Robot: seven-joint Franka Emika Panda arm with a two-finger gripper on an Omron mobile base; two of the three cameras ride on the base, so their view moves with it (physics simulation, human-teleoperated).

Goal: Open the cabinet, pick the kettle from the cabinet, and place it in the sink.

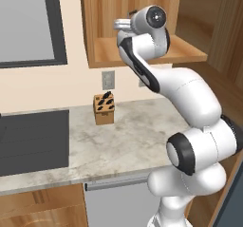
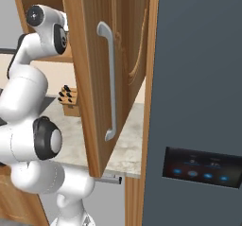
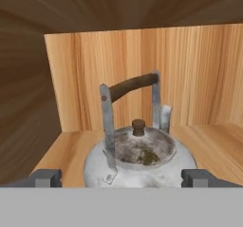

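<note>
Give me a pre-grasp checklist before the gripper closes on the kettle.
1. Cabinet door swung open: ok; it stands wide in the right base view.
2. Kettle upright on the shelf: ok, lid on, handle arched overhead.
3. Gripper open: ok.
4. Fingertips flank the kettle body: not yet; in the hand view it is still ahead of them.
5. Fingers deep enough for a firm hold: not yet.
6. Path to the sink free: cannot tell; a knife block stands on the counter beside it.

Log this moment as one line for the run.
cabinet door: open | kettle: on shelf, ahead of tool fingers | tool: open, not gripping | sink: not yet reached
</note>
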